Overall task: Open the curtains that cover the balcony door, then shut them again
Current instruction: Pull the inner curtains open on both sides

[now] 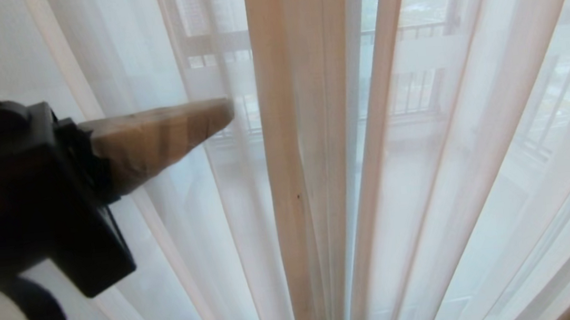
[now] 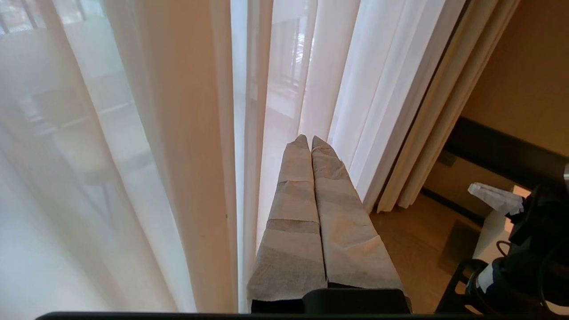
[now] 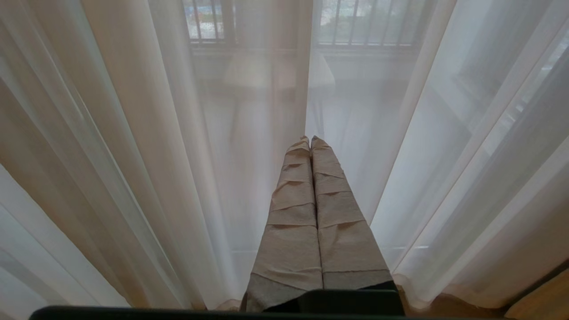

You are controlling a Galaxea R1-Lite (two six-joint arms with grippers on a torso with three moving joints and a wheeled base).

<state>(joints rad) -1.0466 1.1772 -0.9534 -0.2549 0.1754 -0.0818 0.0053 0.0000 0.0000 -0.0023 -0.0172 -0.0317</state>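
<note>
The curtains (image 1: 423, 166) hang drawn across the whole head view as sheer white pleated fabric. Two panel edges meet in a thick fold (image 1: 292, 180) at the middle. My left gripper (image 1: 229, 110) is shut and empty, its tape-wrapped fingers pointing level toward that fold, just to its left. In the left wrist view the left gripper (image 2: 310, 138) points into the sheer curtains (image 2: 186, 133), with the thick beige drape (image 2: 444, 111) bunched beside them. My right gripper (image 3: 310, 138) is shut and empty, parked low before the sheer curtains (image 3: 133, 155). The balcony door is hidden behind the fabric.
Balcony railing bars (image 1: 416, 93) show faintly through the sheer. A wooden floor (image 2: 413, 240) and a tan wall with a dark baseboard (image 2: 502, 151) lie beside the drape. Dark robot parts and cables (image 2: 524, 262) sit there too.
</note>
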